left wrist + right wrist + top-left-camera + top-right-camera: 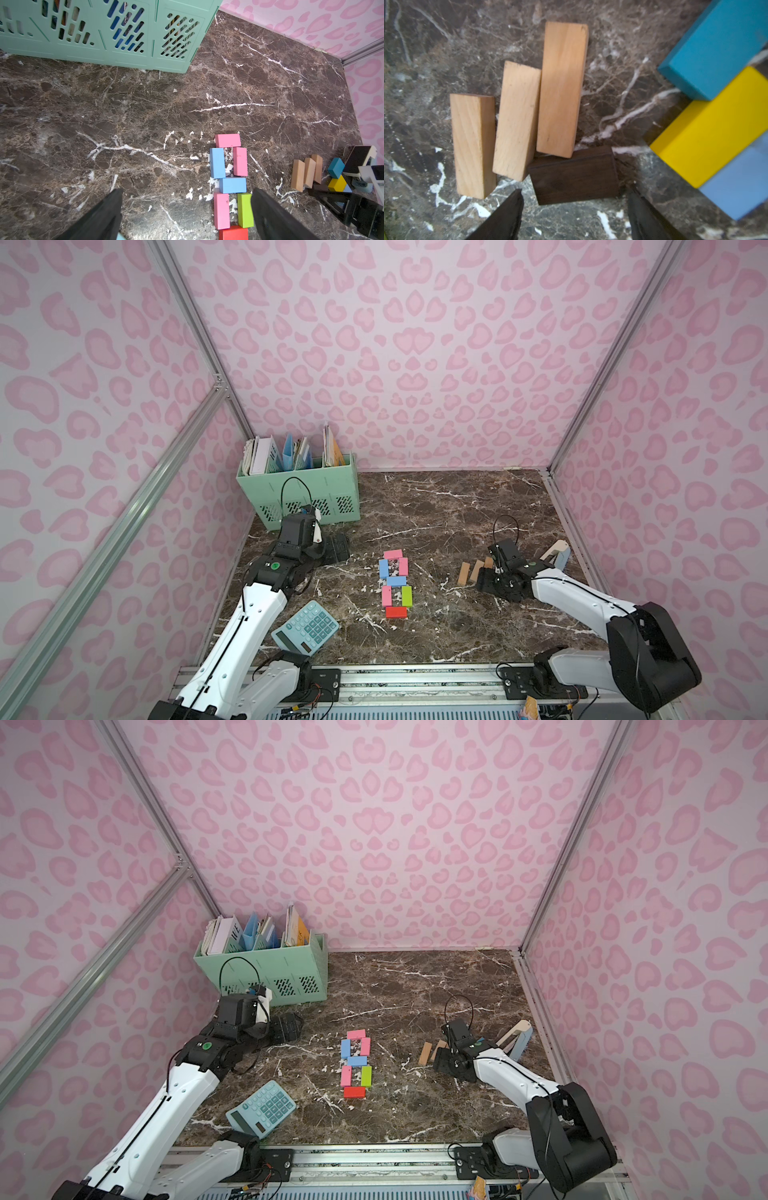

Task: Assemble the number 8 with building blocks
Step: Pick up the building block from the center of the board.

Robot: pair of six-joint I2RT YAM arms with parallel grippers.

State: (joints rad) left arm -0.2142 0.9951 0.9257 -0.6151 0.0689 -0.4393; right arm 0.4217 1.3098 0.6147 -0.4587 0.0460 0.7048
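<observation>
Seven coloured blocks (396, 580) lie flat in the middle of the marble table (457, 510), forming an 8. Your right gripper (574, 192) straddles the dark brown block (574, 175) beside three bare-wood blocks (517, 120), jaws apart. Your left gripper (187, 190) hangs nearby, spread wide, holding nothing.

Both top views looked steeply down from high above the near edge toward the far wall, taking in the whole marble table (457, 510). The left wrist camera sat lower at the left, facing the far right corner. It shared the coloured block figure (230, 180) and the bare-wood blocks (307, 172) with them. The right wrist camera hung very close over those wood blocks and a dark brown block (573, 174), aimed almost straight down.
</observation>
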